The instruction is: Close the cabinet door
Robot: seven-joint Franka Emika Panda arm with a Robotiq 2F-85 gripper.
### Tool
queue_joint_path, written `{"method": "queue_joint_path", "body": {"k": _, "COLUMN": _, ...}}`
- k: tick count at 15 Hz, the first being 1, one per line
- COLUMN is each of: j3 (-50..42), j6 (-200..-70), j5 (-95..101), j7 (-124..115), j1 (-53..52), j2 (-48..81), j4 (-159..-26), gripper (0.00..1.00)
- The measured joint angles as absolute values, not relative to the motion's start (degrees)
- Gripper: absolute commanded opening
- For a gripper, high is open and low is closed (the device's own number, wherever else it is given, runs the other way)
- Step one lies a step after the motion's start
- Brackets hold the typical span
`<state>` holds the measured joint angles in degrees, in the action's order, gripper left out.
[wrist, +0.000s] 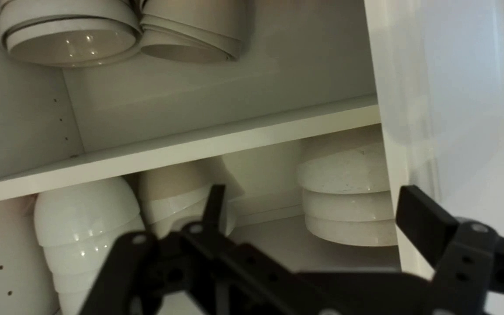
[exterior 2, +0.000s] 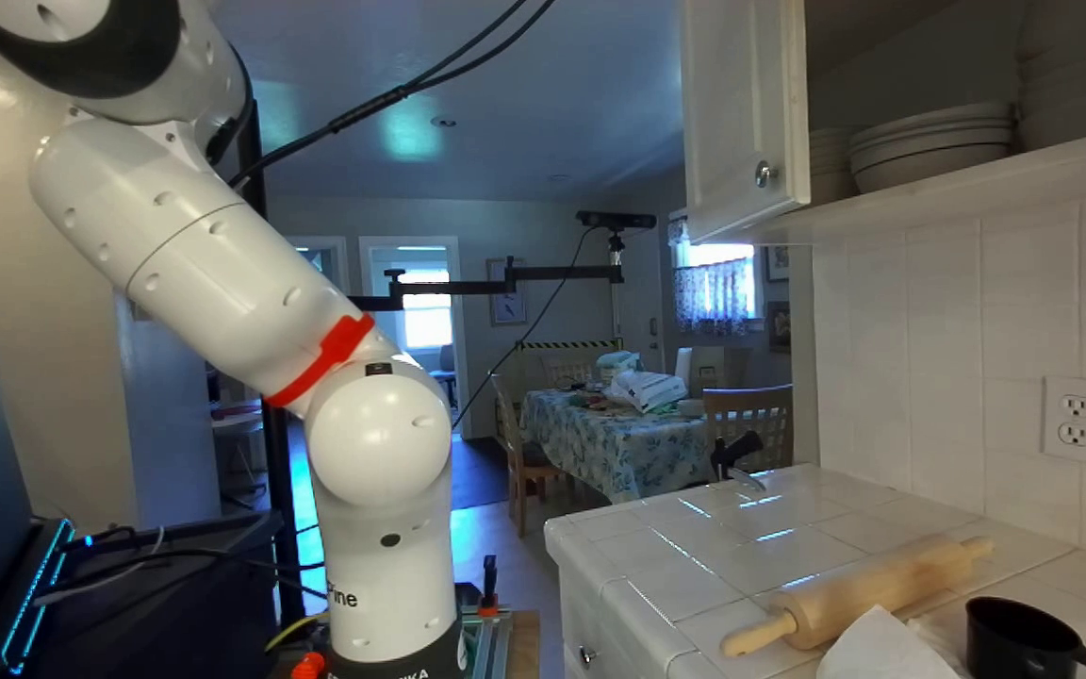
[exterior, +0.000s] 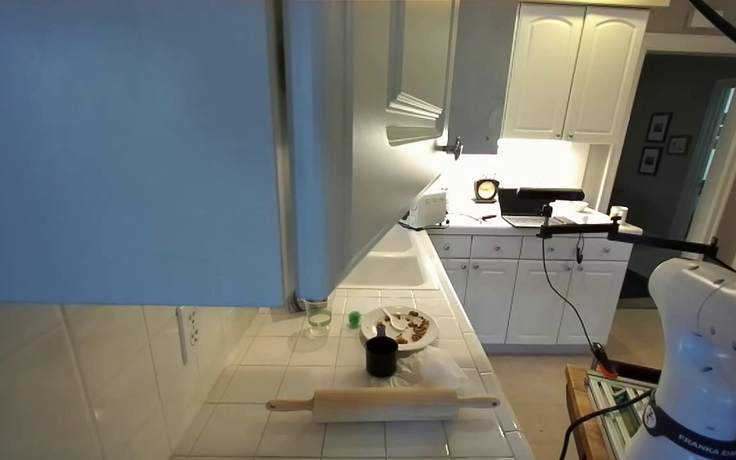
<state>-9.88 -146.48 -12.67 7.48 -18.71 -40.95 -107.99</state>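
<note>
Two black fingers (wrist: 425, 225) of the pincer (wrist: 319, 216) stand wide apart in the wrist view, one toward four o'clock and one toward seven, the gap between them showing only the inside of a cabinet (wrist: 304, 48) and stacked bowls (wrist: 352, 192), set farther back. The four o'clock finger overlaps the edge of a pale panel (wrist: 466, 87) lying between two and three o'clock; whether it touches or merely passes in front I cannot tell, nor which part of the cabinet that panel is. The seven o'clock finger covers part of another stack (wrist: 166, 188), and the pincer's dark linkages (wrist: 256, 267), soft in focus, block much of the view near six. In an exterior view the cabinet door (exterior 2: 741, 113) stands open between one and two o'clock, its knob (exterior 2: 765, 173) near the lower edge. In an exterior view the door (exterior: 373, 140) shows at twelve o'clock, so steeply that its swing is hard to judge, and in both exterior views the frame cuts off its top. The robot arm (exterior 2: 222, 273) runs out of frame toward ten o'clock in an exterior view, and in both the pincer is out of sight. Toward four o'clock in an exterior view, on the tiled worktop (exterior 2: 684, 566), a black cup (exterior 2: 1014, 646) is clipped by the bottom edge, just beside a crumpled white thing (exterior 2: 887, 651) I cannot identify, with a rolling pin (exterior 2: 873, 589) near it toward ten o'clock.
</note>
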Motion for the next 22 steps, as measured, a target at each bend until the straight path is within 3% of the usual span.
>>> {"method": "queue_joint_path", "body": {"k": 13, "j3": -6.8, "j6": -140.5, "j5": -15.4, "j7": 9.2, "j1": -19.1, "j2": -41.0, "j4": -102.8, "gripper": 1.0}}
{"method": "queue_joint_path", "body": {"k": 22, "j3": 3.0, "j6": -112.6, "j5": -15.6, "j7": -9.1, "j1": -12.4, "j2": -52.4, "j4": -102.7, "gripper": 1.0}}
